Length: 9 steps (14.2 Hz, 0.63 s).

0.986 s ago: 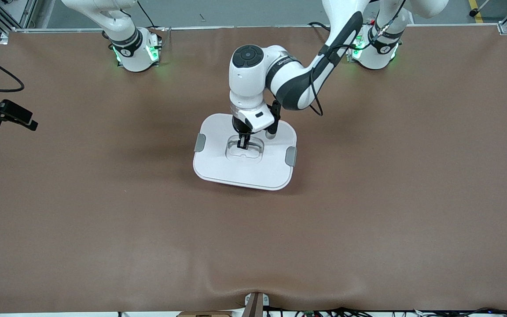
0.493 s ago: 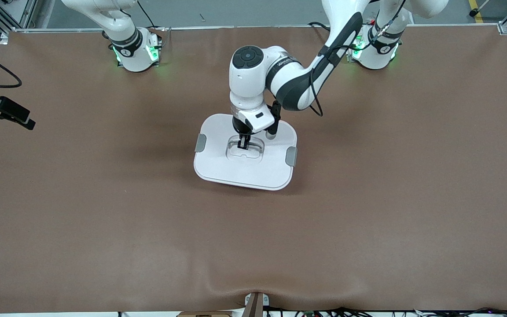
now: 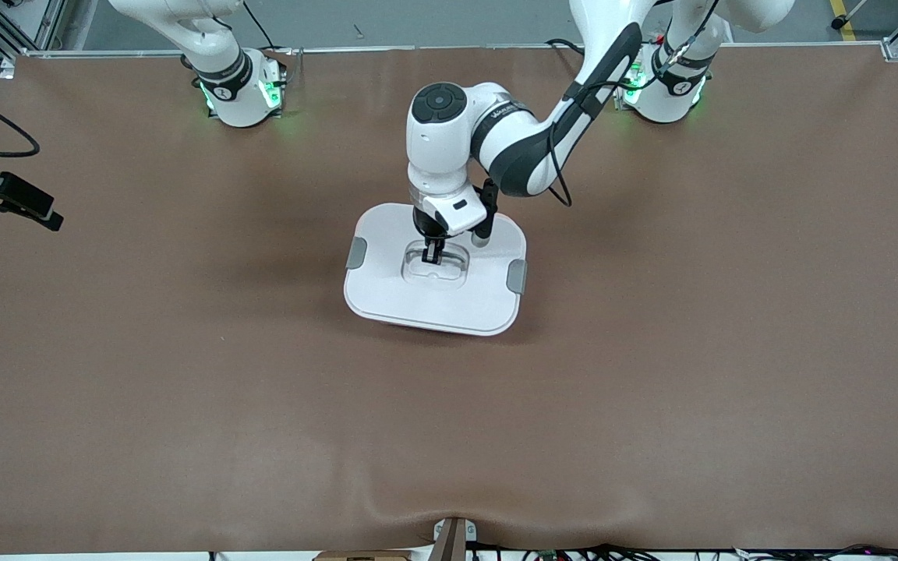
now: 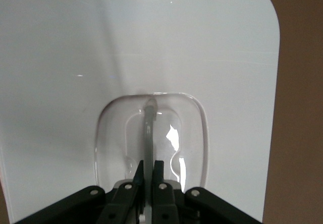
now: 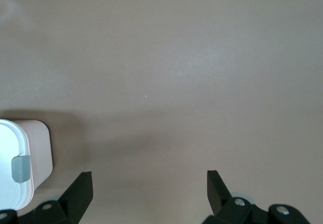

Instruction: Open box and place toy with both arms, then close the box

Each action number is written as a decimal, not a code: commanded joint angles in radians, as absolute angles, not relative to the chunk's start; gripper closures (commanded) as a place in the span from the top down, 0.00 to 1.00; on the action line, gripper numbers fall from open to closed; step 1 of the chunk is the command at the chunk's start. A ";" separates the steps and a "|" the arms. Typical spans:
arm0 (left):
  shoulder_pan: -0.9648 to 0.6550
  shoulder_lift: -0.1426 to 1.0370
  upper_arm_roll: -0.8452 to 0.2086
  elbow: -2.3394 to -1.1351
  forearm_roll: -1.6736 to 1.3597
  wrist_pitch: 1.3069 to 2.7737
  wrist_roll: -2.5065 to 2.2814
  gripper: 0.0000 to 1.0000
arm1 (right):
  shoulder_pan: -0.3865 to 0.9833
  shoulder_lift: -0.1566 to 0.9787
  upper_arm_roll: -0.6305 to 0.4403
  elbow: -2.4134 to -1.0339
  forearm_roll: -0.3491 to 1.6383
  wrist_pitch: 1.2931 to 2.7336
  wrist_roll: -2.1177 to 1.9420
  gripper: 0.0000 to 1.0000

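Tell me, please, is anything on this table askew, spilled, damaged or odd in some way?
Nothing stands out. The box sits flat on the table, lid on, unbroken. The left gripper is shut on the lid's clear handle. The right gripper hangs open over bare table. The toy is not in sight.

front: looking down from high, facing the bases | left wrist: looking close down on lid (image 4: 151,57) | right wrist: looking down on table (image 5: 176,57), sharing box (image 5: 35,153) with front

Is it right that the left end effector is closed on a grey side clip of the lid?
No. The left end effector is closed on the clear centre handle of the lid, not a grey side clip. The left wrist view shows it.
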<state>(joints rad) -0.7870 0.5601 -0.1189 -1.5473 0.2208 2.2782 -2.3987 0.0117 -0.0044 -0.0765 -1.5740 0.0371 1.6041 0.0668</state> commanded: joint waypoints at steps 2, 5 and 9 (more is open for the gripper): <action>-0.796 0.568 -0.114 -1.545 0.249 2.273 -2.421 0.00 | -0.005 -0.012 -0.069 -1.557 0.003 1.556 -0.003 1.00; -0.799 0.568 -0.114 -1.552 0.249 2.273 -2.424 0.00 | -0.020 -0.014 -0.083 -1.555 -0.014 1.542 -0.120 1.00; -0.801 0.568 -0.114 -1.565 0.249 2.273 -2.424 0.00 | -0.025 -0.015 -0.086 -1.531 -0.014 1.542 -0.114 1.00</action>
